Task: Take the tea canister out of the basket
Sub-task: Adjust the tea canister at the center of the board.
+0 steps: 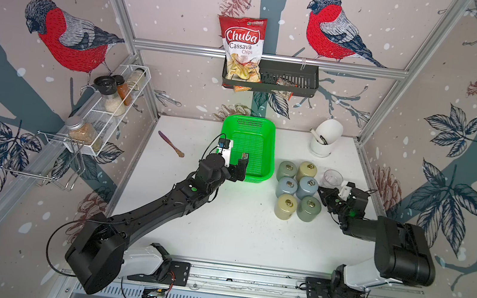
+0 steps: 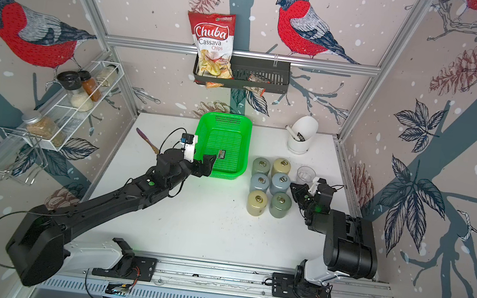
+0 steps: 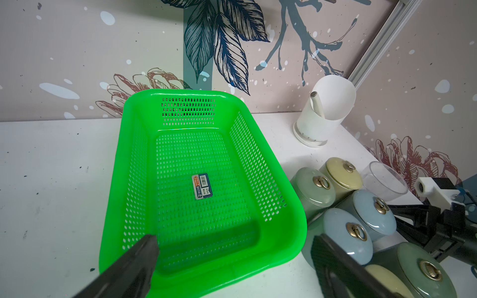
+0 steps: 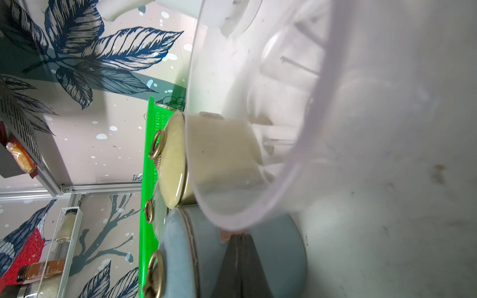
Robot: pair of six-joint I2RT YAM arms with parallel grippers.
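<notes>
On the left wall hangs a white wire shelf (image 1: 110,114) with spice jars (image 1: 111,94); the writing on them is too small to read. On the surface (image 1: 221,222) below lies a spatula (image 1: 170,144) with a purple blade and a wooden handle.

The left end effector (image 3: 236,245) is released. Its jaws stand wide apart above the near end of the basket (image 1: 272,148), one finger over the inside and the other by the near left corner. The bright green basket has its long axis from the near side toward the back wall. Inside it is only a small sticker (image 3: 202,186) with a barcode; its text cannot be read.

Above the basket, on the back wall, a red bag (image 1: 242,47) reads "Chuba Cassava Chips". It stands in the left end of a black slotted rack (image 1: 297,76), which hides its lower part.

The six tea canisters (image 1: 307,187) are all outside the basket, just to its right, in two rows of three. Two are green, two blue and two yellow. They stand upright, each lid with its brass ring turned up. In the left wrist view the nearest ones are cut off by the frame.

Next to them is a clear plastic cup (image 1: 332,178). The right end effector (image 4: 236,240) is clenched and holds nothing. Its tip lies between a blue canister and the cup and seems to touch the cup, but the view is blurred. A white utensil holder (image 1: 324,137) stands at the back right.
</notes>
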